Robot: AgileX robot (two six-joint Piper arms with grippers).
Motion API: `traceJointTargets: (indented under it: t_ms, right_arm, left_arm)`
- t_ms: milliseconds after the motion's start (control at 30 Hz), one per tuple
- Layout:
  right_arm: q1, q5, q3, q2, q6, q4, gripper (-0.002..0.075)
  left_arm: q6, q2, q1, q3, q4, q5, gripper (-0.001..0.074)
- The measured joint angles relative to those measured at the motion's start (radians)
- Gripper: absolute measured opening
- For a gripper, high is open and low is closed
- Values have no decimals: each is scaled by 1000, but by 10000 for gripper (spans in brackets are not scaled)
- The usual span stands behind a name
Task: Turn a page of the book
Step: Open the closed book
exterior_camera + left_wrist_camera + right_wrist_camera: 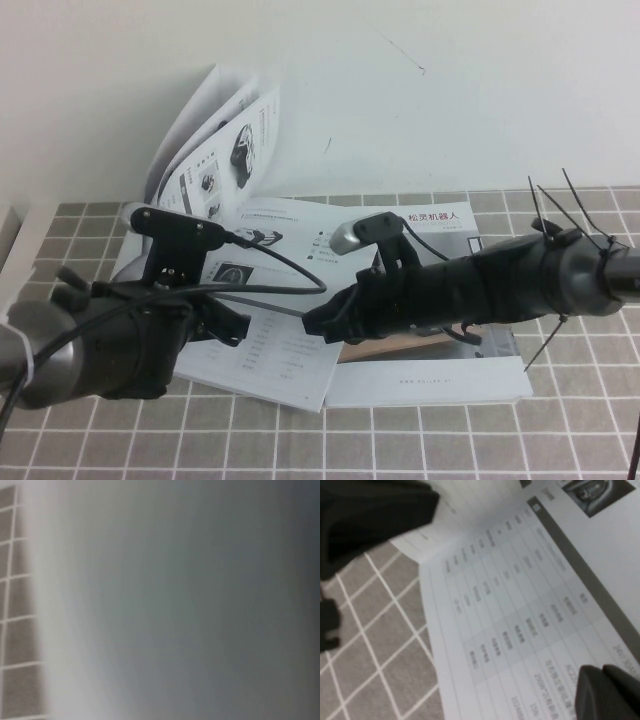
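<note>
I saw the book [262, 330] lying open on the grey tiled tablecloth [420, 440], some pages fanned upright toward the wall, overlapping a second booklet [440, 300]. The right gripper [318, 322] hovered closed, holding nothing, over the open page. The left gripper [228, 325] sat beside it; I couldn't tell its state.

Two booklets: one open book [262, 300]; one second booklet [440, 375]; two arms, two end effectors.
</note>
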Motion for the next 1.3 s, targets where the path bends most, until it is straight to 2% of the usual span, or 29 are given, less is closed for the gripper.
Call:
traceJointTargets:
  t_ms: [233,400,533,633,900,967,1033,1167,1300]
  right_arm:
    - [28,-128,-41,8,268,-275,-2]
    - [28,-131,-52,5,405,-402,-2]
    - [28,-131,-52,1,442,-436,-1]
    - [28,-126,-52,0,446,-441,-1]
    - [26,-115,-43,-51,474,-480,4]
    - [13,-118,-43,-82,534,-482,37]
    - [-15,-108,-43,-106,607,-480,104]
    - [-83,-69,-43,-120,738,-471,292]
    - [-122,-59,-32,-120,818,-473,347]
  left_arm:
    - [123,-14,26,0,0,-89,-4]
    - [157,-14,171,0,2,1,-4]
    - [165,-13,300,0,0,110,-4]
    - [187,-2,357,0,-21,175,-4]
    - [218,53,371,0,-38,235,-4]
    - [220,68,371,0,-50,238,-4]
    - [220,72,371,0,-62,242,-4]
    - [224,74,371,0,-67,263,-4]
    - [226,74,371,0,-70,272,-4]
